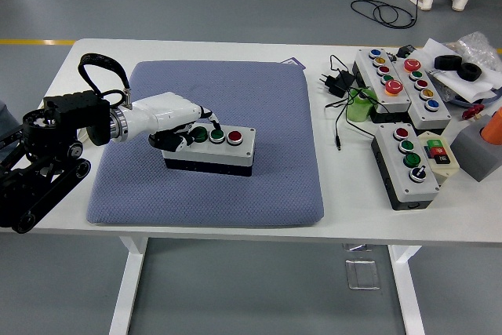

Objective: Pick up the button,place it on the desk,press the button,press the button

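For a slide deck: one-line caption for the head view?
Left hand rests on the button box, fingers by its green buttons, on a blue mat.

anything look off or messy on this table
Nothing looks damaged or spilled. The button box sits flat on the blue pad under the left hand. Only the far right corner is cluttered: loose cables and crumpled plastic.

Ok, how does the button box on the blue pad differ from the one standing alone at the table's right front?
The pad box lies crosswise on the blue pad; the right box runs front to back on the bare table. The pad box shows three buttons, two green and one red; the right box has four controls. The left hand is on the pad box; the right box is untouched. Both are grey with dark bases.
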